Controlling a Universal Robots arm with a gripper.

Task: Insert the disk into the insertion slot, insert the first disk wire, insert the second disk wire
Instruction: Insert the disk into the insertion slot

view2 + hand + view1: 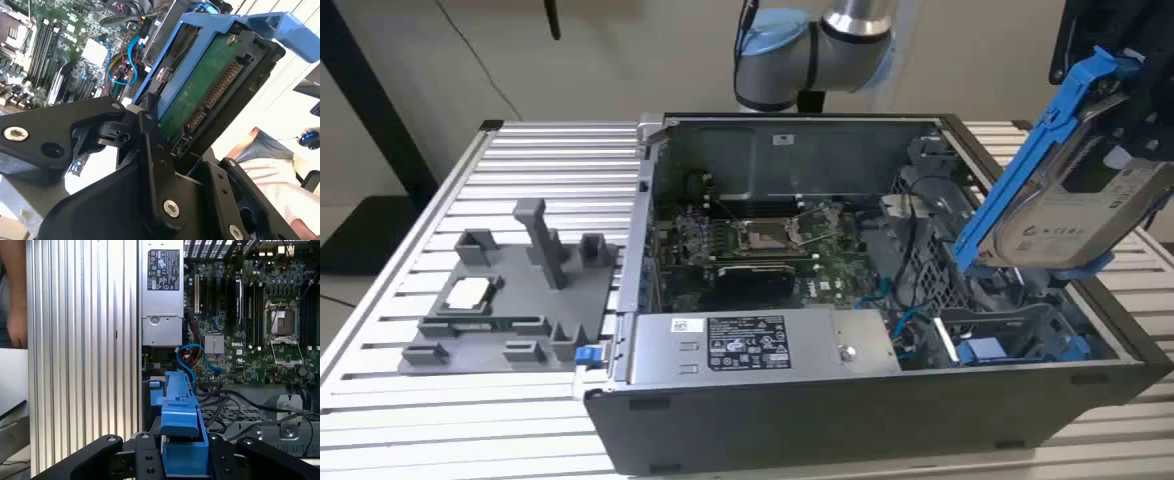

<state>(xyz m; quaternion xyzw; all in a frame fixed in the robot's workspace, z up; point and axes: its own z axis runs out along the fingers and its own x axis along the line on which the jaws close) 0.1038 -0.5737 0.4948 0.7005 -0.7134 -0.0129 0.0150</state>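
Bench: slatted metal bench (480, 420) carrying an open computer case (854, 420), which lies on its side with the inside facing up.
Fixture tray: grey moulded tray (507, 300) on the bench, at the exterior view's left of the case and just beside its wall.
Silver box: silver box with a black-and-white label (747, 342) along the near wall inside the case.
Insertion slot: grey bay with plastic rails (1027, 322) in the near corner of the case, at the exterior view's right. Nothing is seated in it.
Disk: the disk (1067, 215) is in the air over the exterior view's right side of the case, steeply tilted. Its blue frame reaches up and its low end hangs above the slot, apart from it. In the second wrist view its green circuit side and connector edge (200, 90) face the camera.
Claw: the claw (184, 457) is closed on the disk, with a black finger pressed to each side of the blue frame.
Blue cable: a looped blue cable (192, 357) lies inside the case near the board's edge.
Motherboard: green board (761, 255) on the case floor, with the square silver processor socket (763, 236) at its middle.
Arm: grey and blue arm joints (814, 40) rise behind the far wall of the case.
Person: a pale sleeve (270, 167) shows beyond the claw in the second wrist view.
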